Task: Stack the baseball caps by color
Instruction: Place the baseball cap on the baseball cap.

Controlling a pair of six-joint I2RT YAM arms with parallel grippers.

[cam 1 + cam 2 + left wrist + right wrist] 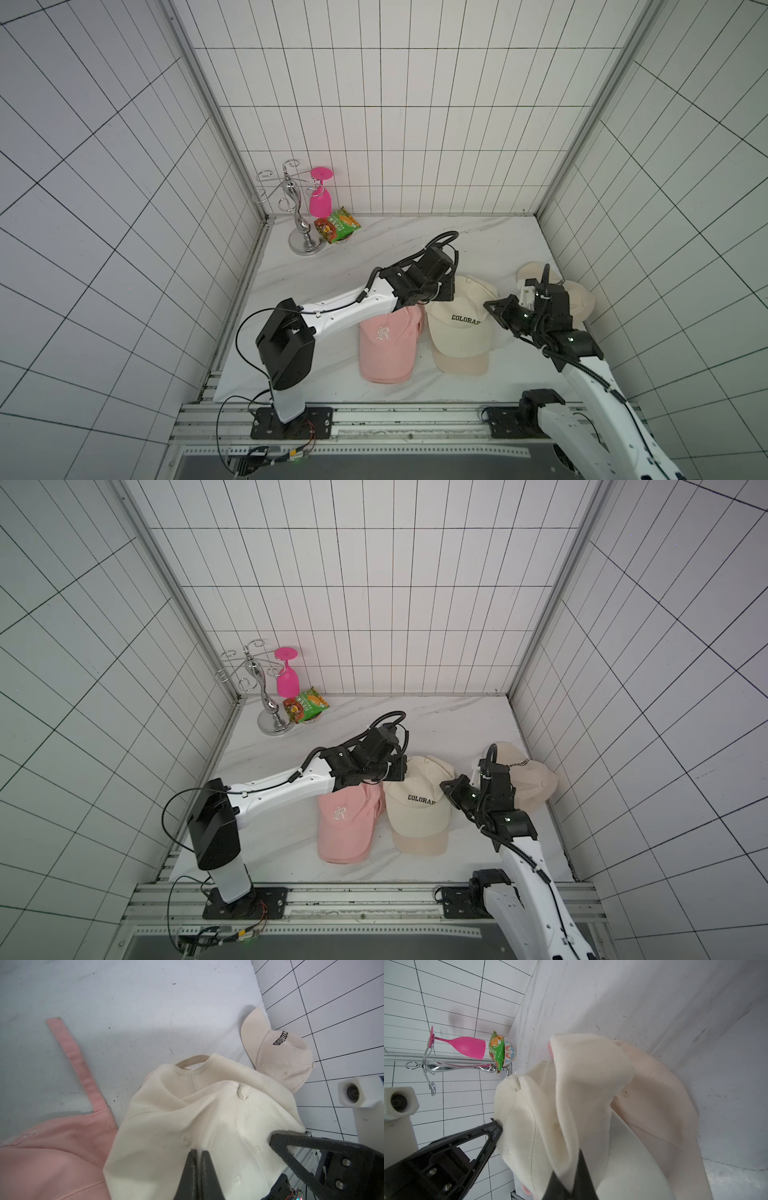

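A pink cap [388,345] [345,825] with a white "R" lies at the front of the marble table. Beside it on the right is a cream "COLORADO" cap [461,328] [419,808], with a darker beige brim [461,361] showing under it. My left gripper [198,1150] [446,291] is shut on a pinch of this cap's crown fabric near the back. My right gripper [566,1160] [494,309] is shut on a fold of the same cap at its right side. Another cream cap [577,299] [284,1057] lies by the right wall.
At the back left corner stands a chrome glass rack [301,220] with a hot-pink goblet [321,199] hanging upside down. A green snack packet [337,224] sits beside it. Tiled walls enclose the table on three sides.
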